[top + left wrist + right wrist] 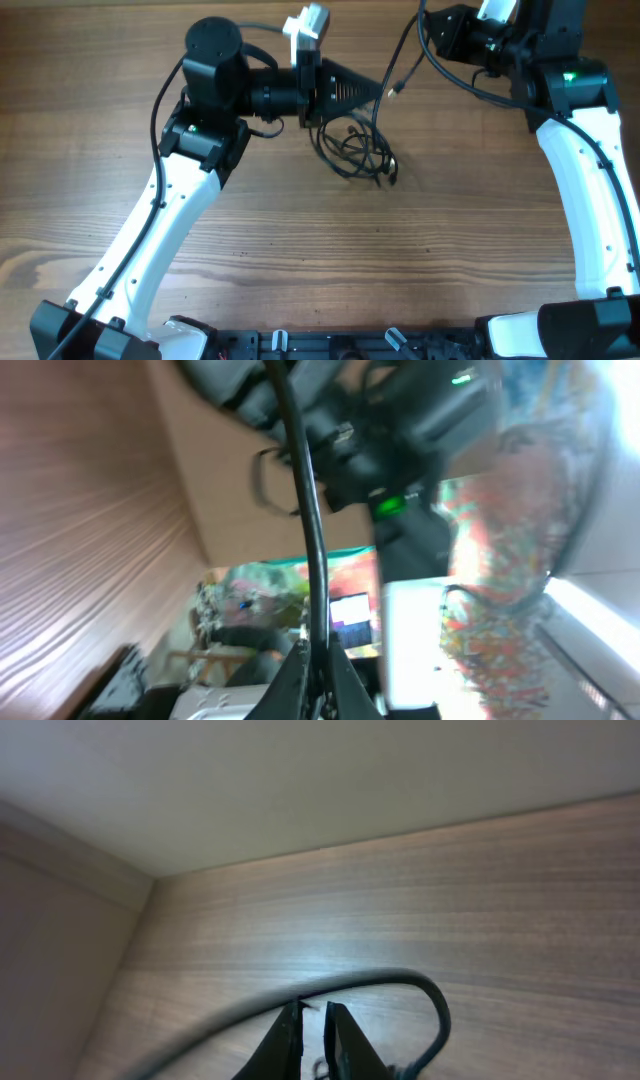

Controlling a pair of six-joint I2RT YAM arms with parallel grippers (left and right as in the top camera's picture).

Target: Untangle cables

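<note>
The left arm [150,230] rises to a bent elbow left of the tangle of cables [355,152], its forearm running level toward it. The left gripper [375,92] sits high above the tangle, clamped on a cable [308,530]. The right arm [590,180] stands well right of the tangle. The right gripper [312,1012] is nearly closed, the cable crossing its tips.

Your table [300,250] is matt, grained wood. The cables [355,150] look smooth black plastic; arm shells [150,240] glossy white plastic.
</note>
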